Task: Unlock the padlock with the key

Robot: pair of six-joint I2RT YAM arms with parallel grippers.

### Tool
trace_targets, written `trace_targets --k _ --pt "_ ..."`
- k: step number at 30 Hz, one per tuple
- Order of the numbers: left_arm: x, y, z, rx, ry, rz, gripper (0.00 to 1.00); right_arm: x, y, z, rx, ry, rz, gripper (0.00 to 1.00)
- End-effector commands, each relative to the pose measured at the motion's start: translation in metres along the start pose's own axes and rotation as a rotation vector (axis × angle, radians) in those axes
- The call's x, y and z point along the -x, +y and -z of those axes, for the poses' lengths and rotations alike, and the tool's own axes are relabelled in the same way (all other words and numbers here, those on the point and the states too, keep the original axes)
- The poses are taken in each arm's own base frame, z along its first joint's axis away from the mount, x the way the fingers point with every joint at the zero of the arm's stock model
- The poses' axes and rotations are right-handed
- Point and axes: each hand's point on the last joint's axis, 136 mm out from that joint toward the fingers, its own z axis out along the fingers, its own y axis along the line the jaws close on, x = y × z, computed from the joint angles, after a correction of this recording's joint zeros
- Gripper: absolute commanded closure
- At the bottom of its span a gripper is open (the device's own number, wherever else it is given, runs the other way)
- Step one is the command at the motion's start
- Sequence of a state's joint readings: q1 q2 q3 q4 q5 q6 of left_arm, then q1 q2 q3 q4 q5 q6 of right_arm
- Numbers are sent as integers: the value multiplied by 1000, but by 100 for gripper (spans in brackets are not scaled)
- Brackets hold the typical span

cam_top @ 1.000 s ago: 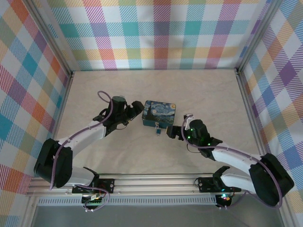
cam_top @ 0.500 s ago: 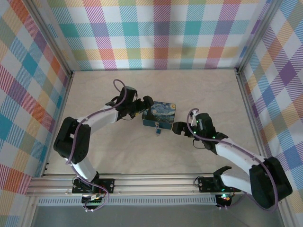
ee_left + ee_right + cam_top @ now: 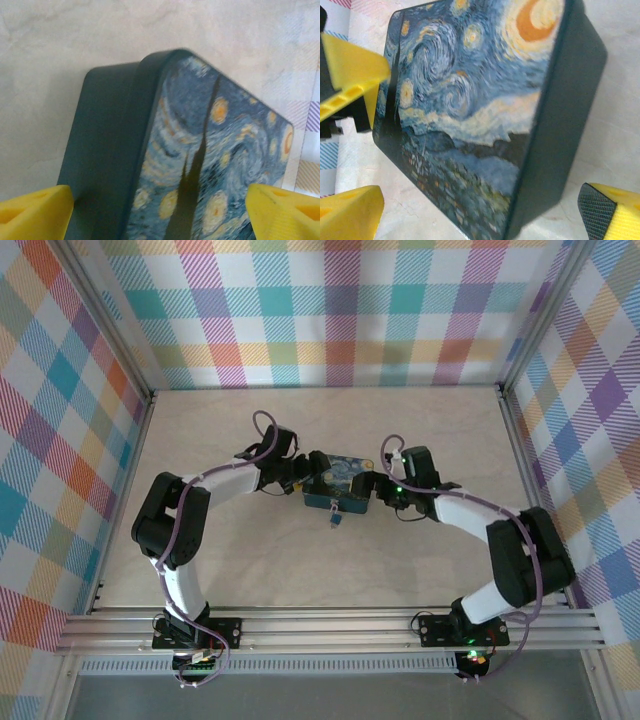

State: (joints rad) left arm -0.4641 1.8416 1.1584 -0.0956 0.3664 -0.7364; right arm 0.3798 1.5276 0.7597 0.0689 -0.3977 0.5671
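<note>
As I judge it, none of the unlocking is done. The tiny silvery padlock with a dark bluish part (image 3: 334, 517) hangs at the near front face of the rectangular tin box painted with a blue-and-yellow night sky (image 3: 340, 478), which sits on the pale marbled table (image 3: 240, 560). My left gripper (image 3: 302, 475) is at the tin's left end and my right gripper (image 3: 376, 491) is at its right end. Both are busy with the box, and neither is at the lock.

Both sets of jaws are spread wide and carry nothing. In the left wrist view my yellow fingertips (image 3: 35, 212) straddle a corner of the tin. In the right wrist view the yellow pads (image 3: 350, 210) flank the opposite end, with a gap on the textured side. Still left to do: turning the key and freeing the shackle.

I cannot tell where the key is, or whether it still has to be put into the lock. From above, the lock is too small for me to say whether its shackle is closed. The wrist cameras cut off the tin's near face, and I cannot tell whether my left fingers touch its wall.
</note>
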Motion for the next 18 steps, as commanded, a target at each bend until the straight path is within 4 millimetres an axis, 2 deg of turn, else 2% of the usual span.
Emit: trace_targets --k 1,18 --pt "-14 1 2 -16 31 0 11 4 12 -7 63 32 20 0" --pt "-57 -5 26 -7 11 -15 11 20 54 -25 311 45 107 0"
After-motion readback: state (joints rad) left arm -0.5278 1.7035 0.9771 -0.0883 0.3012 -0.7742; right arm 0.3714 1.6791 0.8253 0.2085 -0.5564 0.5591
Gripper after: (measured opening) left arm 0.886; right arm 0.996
